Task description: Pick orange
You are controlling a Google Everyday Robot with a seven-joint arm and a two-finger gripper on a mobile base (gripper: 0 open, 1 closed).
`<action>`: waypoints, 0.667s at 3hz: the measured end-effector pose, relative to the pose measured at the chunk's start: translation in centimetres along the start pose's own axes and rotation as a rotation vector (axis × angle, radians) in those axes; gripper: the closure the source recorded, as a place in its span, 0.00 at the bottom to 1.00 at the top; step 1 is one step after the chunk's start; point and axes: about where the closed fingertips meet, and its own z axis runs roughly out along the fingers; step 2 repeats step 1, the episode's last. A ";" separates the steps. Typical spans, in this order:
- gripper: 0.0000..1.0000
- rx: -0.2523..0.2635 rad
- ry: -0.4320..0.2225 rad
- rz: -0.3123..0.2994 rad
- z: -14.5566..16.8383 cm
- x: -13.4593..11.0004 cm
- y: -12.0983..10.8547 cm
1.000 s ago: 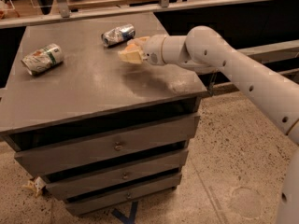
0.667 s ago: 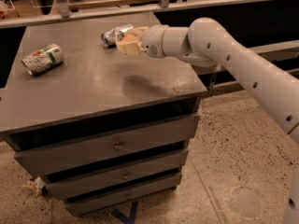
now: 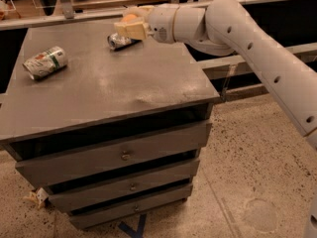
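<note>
The orange [image 3: 130, 18] is a small pale-orange ball held between the cream fingers of my gripper [image 3: 132, 26]. The gripper is shut on it and holds it high above the grey cabinet top [image 3: 109, 88]. My white arm reaches in from the right. A crushed silver-blue can [image 3: 118, 41] lies on the top just below and left of the gripper. A crushed white-green can [image 3: 45, 62] lies at the far left of the top.
The cabinet has three drawers [image 3: 124, 155] facing me. A metal rail and shelf [image 3: 89, 15] run behind the cabinet. A scrap of litter [image 3: 37, 197] lies on the speckled floor at the lower left.
The gripper has risen almost straight up with the orange. The cans have not moved.
</note>
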 end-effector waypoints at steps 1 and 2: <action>1.00 0.000 0.000 0.000 0.0 0.0 0.0; 1.00 0.000 0.000 0.000 0.0 0.0 0.0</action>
